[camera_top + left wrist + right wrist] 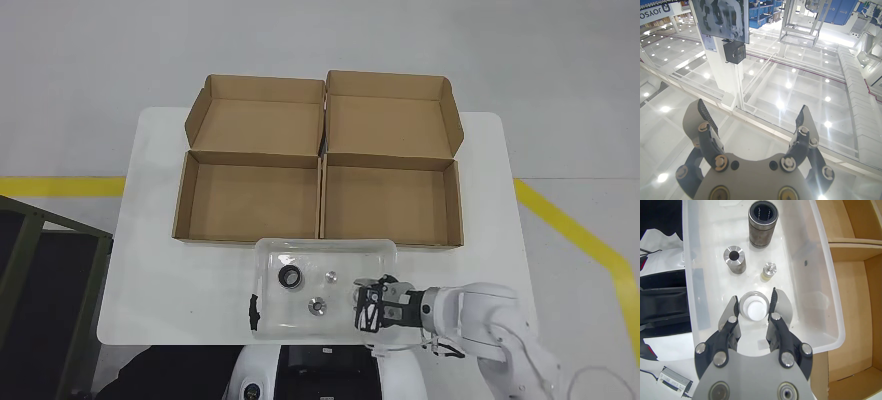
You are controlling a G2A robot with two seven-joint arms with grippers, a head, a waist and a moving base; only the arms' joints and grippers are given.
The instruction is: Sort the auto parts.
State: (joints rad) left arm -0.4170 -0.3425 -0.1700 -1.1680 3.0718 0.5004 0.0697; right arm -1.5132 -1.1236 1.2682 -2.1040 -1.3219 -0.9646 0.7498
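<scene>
Cup (754, 310): round, clear-walled, white core, upright at the near end of the clear plastic bin (829, 275). Right gripper (754, 296) is clamped on it, and the ribbed black pads (773, 300) look to be touching both sides. Further along the bin stand a small knurled steel fitting (769, 272), a bored steel cylinder (735, 262) and a dull grooved bearing (762, 232). Four open cardboard boxes (250, 200) sit just behind on the white table (150, 250). Left gripper (752, 105) is spread wide, holding nothing, pointing at the ceiling.

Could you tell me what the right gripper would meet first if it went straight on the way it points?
Probably the floor of the bin: the right gripper points down into it, jaws clasping the cup; the depth left is unclear.
</scene>
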